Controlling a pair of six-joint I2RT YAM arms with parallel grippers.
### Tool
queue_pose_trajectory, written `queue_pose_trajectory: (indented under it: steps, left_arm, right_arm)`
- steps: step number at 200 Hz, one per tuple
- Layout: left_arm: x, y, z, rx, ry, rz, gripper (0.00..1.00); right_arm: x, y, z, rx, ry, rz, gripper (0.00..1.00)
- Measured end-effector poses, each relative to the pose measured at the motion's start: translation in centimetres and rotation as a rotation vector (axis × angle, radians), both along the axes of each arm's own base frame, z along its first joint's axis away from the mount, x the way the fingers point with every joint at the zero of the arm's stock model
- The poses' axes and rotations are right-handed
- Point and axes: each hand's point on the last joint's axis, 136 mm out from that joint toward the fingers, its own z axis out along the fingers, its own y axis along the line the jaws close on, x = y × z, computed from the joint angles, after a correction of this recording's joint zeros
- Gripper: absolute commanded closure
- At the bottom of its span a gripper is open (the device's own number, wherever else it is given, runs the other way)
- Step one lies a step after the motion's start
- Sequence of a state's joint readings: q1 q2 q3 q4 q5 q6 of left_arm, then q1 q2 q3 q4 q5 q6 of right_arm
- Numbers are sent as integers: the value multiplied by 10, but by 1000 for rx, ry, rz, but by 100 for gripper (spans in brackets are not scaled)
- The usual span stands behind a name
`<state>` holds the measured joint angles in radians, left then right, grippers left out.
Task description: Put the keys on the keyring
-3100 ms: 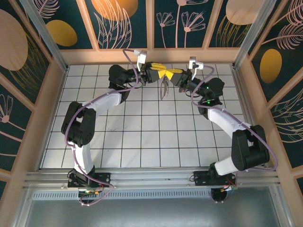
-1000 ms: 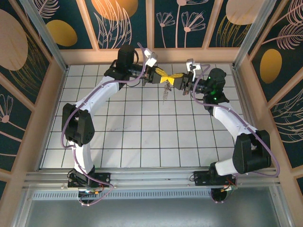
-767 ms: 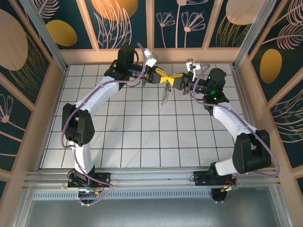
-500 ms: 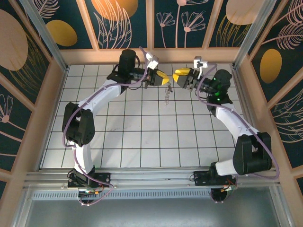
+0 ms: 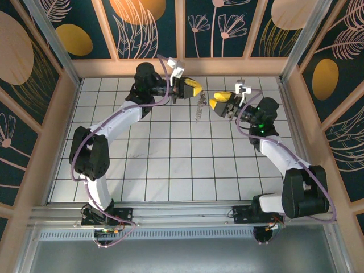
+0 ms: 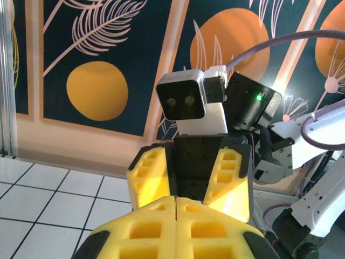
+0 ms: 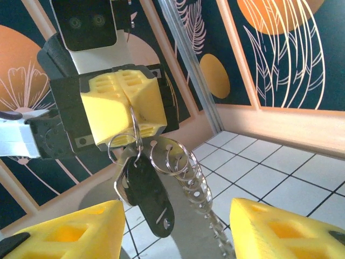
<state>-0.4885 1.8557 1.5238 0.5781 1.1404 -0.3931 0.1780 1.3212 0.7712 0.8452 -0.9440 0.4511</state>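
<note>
Left end effector (image 7: 125, 108) clamped on keyring (image 7: 133, 132), keys (image 7: 146, 197) dangling just below.

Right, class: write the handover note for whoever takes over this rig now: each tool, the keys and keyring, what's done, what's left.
Left tool: shut, pinching the top loop of the thin silvery metal keyring in mid-air.
Right tool: open, apart from it, holding nothing.
Things: a slim black-headed metal key hangs below the left tool, beside the keyring's linked rings and a chain.
Done: the black-headed key looks threaded.
Left: any other key; a silvery piece behind the black one is too hidden to judge.
</note>
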Motion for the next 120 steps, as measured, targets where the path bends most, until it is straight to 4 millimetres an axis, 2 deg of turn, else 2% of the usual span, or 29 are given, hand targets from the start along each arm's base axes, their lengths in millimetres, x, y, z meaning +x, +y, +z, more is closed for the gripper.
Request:
queue_pose_trajectory:
  steps: [41, 83, 104, 120]
  left_arm:
    - [-2, 1, 3, -19, 10, -4, 100]
    - [-3, 1, 6, -27, 14, -6, 100]
    - [-3, 1, 6, -27, 19, -7, 100]
    - [-3, 1, 6, -27, 23, -6, 100]
  right_arm:
    - [-4, 12, -1, -4, -14, 33, 46]
    - [4, 23, -2, -12, -19, 55, 46]
    - [8, 27, -3, -13, -14, 62, 48]
    - [11, 29, -3, -14, -14, 67, 53]
